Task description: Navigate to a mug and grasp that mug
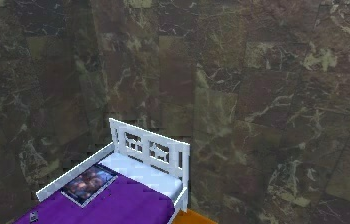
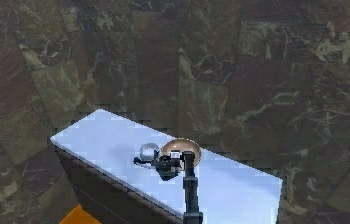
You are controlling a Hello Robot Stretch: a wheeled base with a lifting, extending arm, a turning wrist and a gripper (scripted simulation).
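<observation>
Your forward view looks ahead and slightly down onto the head end of a bed (image 1: 133, 190), fairly near, with the dark marbled wall (image 1: 263, 90) close behind. Your arm side view looks down on a pale tabletop (image 2: 103, 140) close by, the arm (image 2: 191, 195) rising from its bottom edge. Both views share that wall and the orange floor (image 1: 188, 217).

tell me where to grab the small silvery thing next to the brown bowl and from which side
Probably across its rounded body: the small silvery thing is too small to show a handle. Come from the near edge of the white top, where the gripper is, since the brown bowl crowds its right side in the arm side view.
</observation>
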